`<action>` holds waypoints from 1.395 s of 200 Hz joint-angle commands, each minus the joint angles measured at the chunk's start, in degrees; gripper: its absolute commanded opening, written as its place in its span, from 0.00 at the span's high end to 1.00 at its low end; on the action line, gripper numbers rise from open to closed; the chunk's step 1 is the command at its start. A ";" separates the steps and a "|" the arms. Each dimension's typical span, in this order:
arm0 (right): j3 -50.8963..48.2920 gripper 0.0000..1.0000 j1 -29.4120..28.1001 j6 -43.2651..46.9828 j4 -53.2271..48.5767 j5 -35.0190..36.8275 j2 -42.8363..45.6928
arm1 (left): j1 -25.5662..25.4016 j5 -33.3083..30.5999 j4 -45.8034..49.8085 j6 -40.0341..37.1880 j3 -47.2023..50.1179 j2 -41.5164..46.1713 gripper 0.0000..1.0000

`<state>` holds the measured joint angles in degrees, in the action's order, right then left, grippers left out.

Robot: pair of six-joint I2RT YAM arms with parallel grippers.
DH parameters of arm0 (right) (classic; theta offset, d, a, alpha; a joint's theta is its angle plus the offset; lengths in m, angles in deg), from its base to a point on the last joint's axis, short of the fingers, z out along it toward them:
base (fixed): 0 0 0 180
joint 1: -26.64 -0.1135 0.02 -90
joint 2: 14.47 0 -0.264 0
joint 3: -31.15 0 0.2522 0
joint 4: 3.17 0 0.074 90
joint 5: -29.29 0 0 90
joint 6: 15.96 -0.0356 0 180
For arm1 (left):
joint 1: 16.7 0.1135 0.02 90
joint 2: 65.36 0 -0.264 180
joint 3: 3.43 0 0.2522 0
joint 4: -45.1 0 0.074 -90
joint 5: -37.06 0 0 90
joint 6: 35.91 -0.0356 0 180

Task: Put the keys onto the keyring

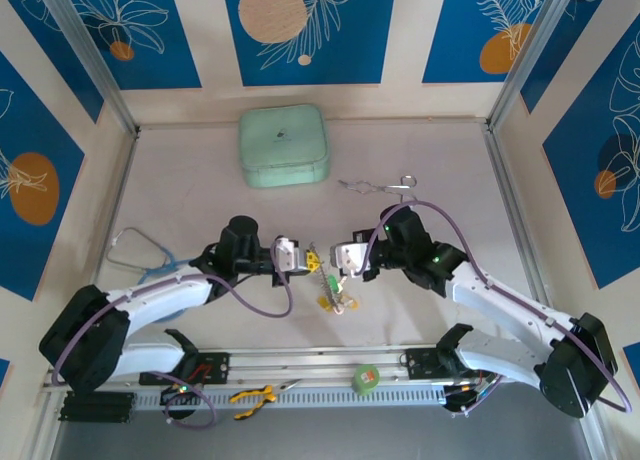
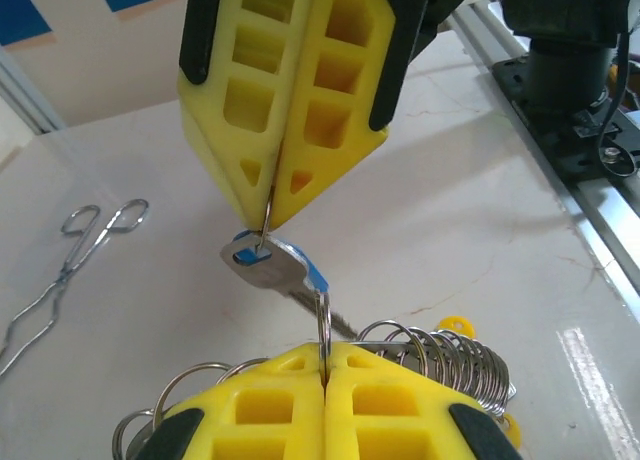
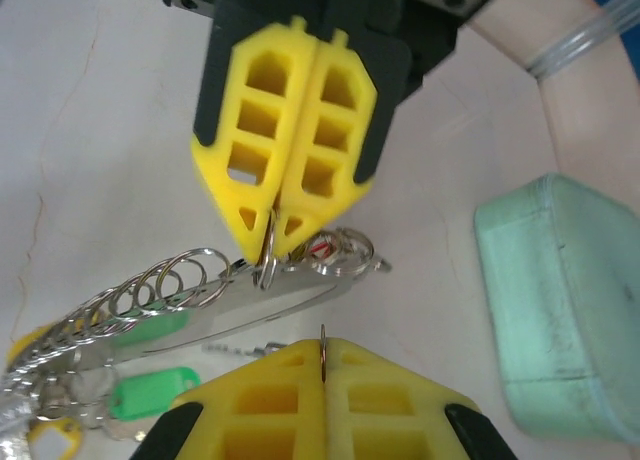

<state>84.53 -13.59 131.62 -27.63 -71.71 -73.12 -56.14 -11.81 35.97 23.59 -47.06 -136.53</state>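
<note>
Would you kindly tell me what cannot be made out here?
Top view: small metal keys too small to count.
Left wrist view: thin silvery keyring runs into the shut left gripper, loop hidden.
Right wrist view: bunch beside the green plastic tag cut off at the left edge.

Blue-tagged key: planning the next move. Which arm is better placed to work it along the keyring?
Probably right: the right hand, shut on the keyring, has its tips at the key; the left hand, also gripping, steadies it.

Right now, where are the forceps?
In the top view the forceps lie flat on the table, right of centre on the far side, just right of the green case.
</note>
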 commanded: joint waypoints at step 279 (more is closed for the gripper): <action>1.44 1.00 -4.60 16.86 -0.07 2.31 0.21 | 0.30 3.88 3.65 -0.48 -3.64 -0.63 1.00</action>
<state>85.23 -18.44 148.56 -28.02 -66.88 -74.15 -56.10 -9.65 39.11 23.99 -48.86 -137.87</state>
